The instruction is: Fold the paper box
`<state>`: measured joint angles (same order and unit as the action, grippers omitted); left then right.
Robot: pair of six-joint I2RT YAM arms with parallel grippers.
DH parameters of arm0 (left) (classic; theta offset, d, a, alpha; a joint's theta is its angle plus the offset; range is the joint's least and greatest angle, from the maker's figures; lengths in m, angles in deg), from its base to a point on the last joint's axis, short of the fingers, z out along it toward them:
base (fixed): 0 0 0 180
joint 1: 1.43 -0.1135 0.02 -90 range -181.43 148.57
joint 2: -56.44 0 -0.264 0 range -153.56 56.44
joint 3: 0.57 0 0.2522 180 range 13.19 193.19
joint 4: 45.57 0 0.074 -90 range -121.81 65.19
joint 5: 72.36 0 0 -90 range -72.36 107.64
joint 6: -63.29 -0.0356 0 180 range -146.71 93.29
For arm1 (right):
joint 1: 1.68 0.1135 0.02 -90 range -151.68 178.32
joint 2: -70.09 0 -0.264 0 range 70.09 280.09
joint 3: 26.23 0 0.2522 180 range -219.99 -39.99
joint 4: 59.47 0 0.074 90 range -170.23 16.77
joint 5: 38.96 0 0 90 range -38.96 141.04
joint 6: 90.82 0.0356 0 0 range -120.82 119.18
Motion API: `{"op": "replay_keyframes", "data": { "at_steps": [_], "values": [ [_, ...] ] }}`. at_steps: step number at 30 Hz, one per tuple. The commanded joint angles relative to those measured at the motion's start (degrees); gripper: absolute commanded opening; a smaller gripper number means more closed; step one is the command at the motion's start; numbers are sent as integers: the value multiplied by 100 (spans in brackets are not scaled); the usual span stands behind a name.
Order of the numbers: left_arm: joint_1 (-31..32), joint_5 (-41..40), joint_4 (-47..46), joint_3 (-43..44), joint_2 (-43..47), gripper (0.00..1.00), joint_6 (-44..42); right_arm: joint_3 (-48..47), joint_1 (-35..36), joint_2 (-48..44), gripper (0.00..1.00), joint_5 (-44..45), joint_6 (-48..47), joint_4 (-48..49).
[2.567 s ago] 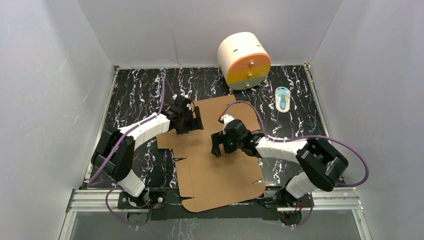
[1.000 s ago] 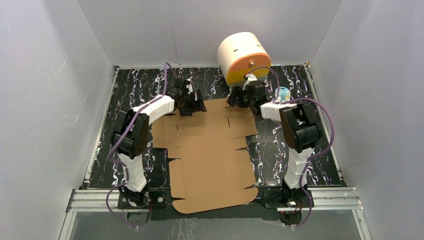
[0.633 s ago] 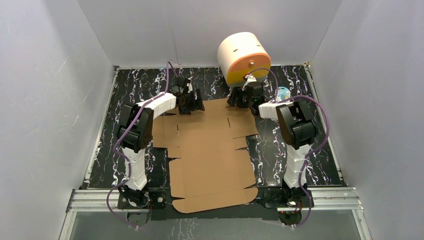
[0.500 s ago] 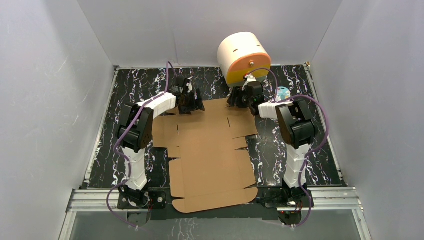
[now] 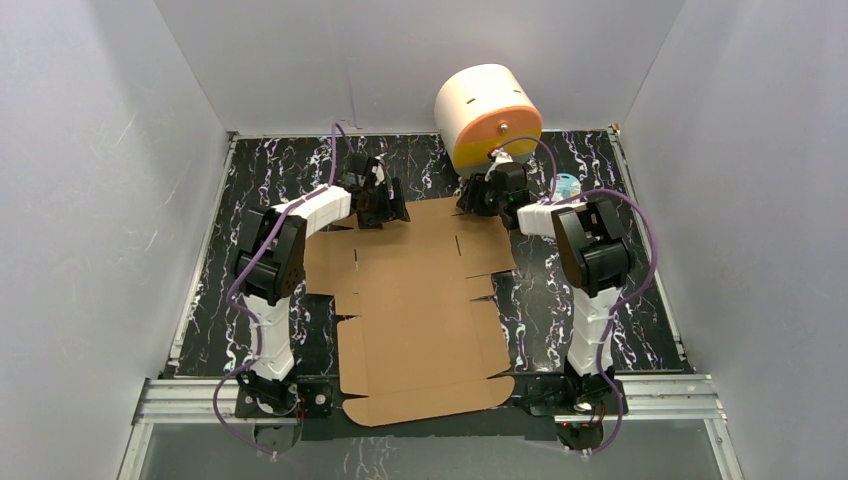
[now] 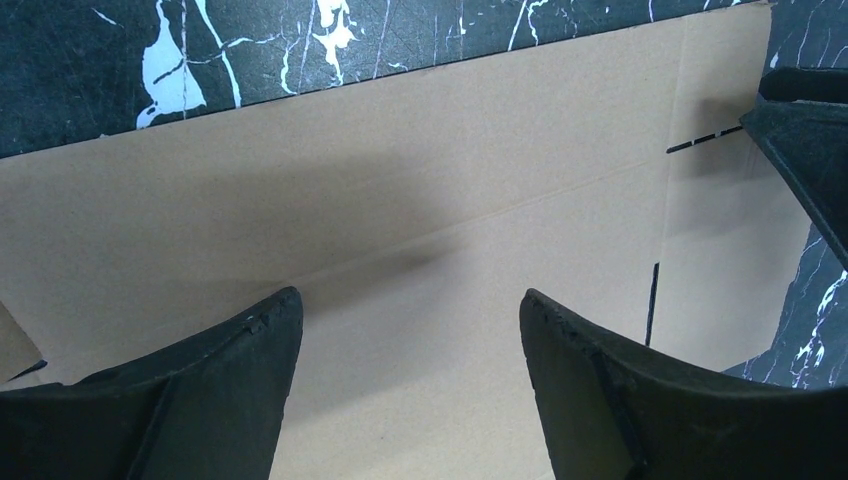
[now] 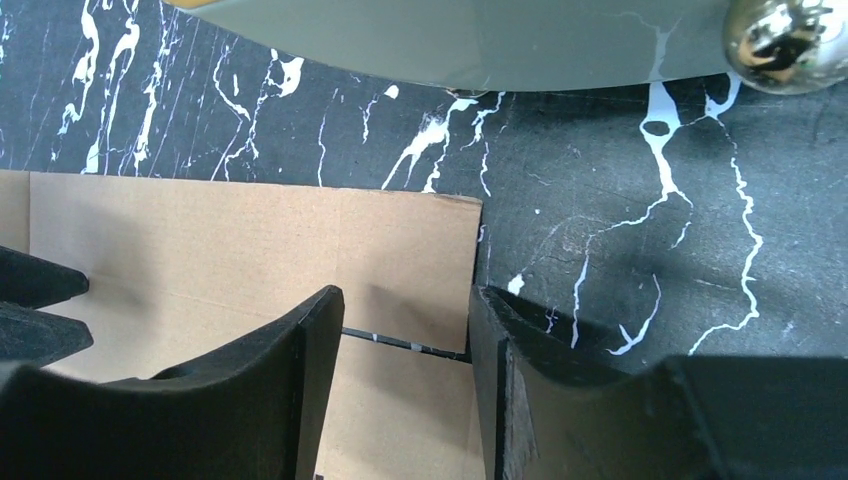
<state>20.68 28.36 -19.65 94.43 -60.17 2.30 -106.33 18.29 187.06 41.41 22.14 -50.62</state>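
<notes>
The paper box (image 5: pixel 420 300) is a flat brown die-cut cardboard sheet lying on the black marbled table. My left gripper (image 5: pixel 390 212) is open over the sheet's far left edge; in the left wrist view (image 6: pixel 405 310) its jaws stand wide apart above the bare cardboard (image 6: pixel 400 220). My right gripper (image 5: pixel 478 203) is closing at the sheet's far right corner; in the right wrist view (image 7: pixel 405 305) its jaws straddle the corner flap (image 7: pixel 400 250) by a slot. Neither holds anything.
A white cylinder with an orange-yellow face (image 5: pixel 488 120) lies just behind the right gripper; its grey face and a metal knob (image 7: pixel 775 40) fill the top of the right wrist view. A small blue-white item (image 5: pixel 566 186) lies right of it. White walls enclose the table.
Both arms have reached from the sheet's middle out to its far edge. The sheet shifted slightly toward the left. In the last half second almost nothing has moved but the right gripper, which is closing.
</notes>
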Motion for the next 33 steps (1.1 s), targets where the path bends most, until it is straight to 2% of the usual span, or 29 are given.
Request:
{"op": "replay_keyframes", "data": {
  "at_steps": [1,9,18,33],
  "values": [
    [48,327,262,-251,14,76,114,-220,103,-467,55,-563,162,-94],
    [48,300,284,-279,27,76,156,-344,303,-795,45,-233,-179,-513],
    [56,313,281,-292,6,76,201,-657,693,-622,42,537,-739,-891],
    [50,378,252,-302,-89,76,304,-1344,1312,-21,44,1557,-1539,-1394]
  ]
}}
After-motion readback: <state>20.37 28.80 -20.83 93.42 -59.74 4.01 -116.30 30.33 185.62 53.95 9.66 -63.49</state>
